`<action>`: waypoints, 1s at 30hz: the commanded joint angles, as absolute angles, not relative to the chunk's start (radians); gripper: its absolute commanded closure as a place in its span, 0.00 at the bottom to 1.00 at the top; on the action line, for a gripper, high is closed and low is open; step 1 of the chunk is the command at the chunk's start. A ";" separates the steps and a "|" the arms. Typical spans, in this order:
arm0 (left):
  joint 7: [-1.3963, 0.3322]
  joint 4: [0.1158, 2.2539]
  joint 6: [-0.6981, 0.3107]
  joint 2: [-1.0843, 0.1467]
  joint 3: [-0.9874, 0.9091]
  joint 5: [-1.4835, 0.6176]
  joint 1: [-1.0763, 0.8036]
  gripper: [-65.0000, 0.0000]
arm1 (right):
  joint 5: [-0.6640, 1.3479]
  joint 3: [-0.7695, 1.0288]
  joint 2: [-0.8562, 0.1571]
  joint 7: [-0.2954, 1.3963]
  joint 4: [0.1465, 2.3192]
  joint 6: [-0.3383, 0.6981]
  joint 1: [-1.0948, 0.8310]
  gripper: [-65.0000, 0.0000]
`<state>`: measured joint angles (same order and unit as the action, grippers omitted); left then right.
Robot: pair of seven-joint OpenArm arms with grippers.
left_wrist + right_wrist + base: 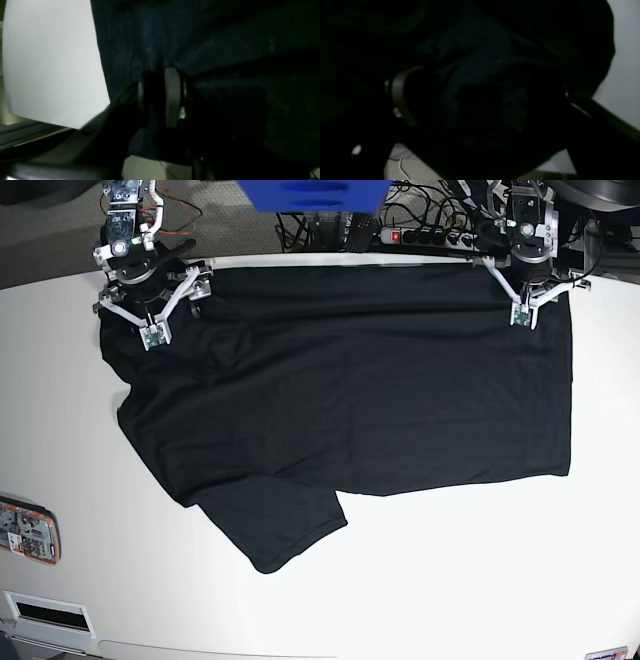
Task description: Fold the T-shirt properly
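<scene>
Softly rumpled black cloth T-shirt

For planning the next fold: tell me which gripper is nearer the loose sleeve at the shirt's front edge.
Right. The right gripper sits at the far corner above the sleeve; the left gripper is across the T-shirt.

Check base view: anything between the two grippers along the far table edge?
Only the T-shirt: its top edge runs unbroken from the right gripper to the left gripper.
</scene>
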<state>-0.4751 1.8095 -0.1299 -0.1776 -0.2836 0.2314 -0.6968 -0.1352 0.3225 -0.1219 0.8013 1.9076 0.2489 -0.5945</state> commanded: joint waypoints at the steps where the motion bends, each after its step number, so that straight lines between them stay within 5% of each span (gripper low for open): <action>1: -0.550 1.817 -0.188 -0.156 -0.272 0.193 -0.727 0.83 | -0.173 0.331 -0.133 0.828 1.926 0.236 -0.602 0.08; 30: -0.552 1.942 -0.188 -0.145 -0.346 0.196 -0.711 0.83 | -0.173 0.323 -0.124 0.828 1.960 0.232 -0.673 0.08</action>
<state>-0.5621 1.9224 -0.1959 -0.1383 -0.3367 0.1928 -0.7036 -0.1619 0.3244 -0.1196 0.8223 1.9526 0.2325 -0.6678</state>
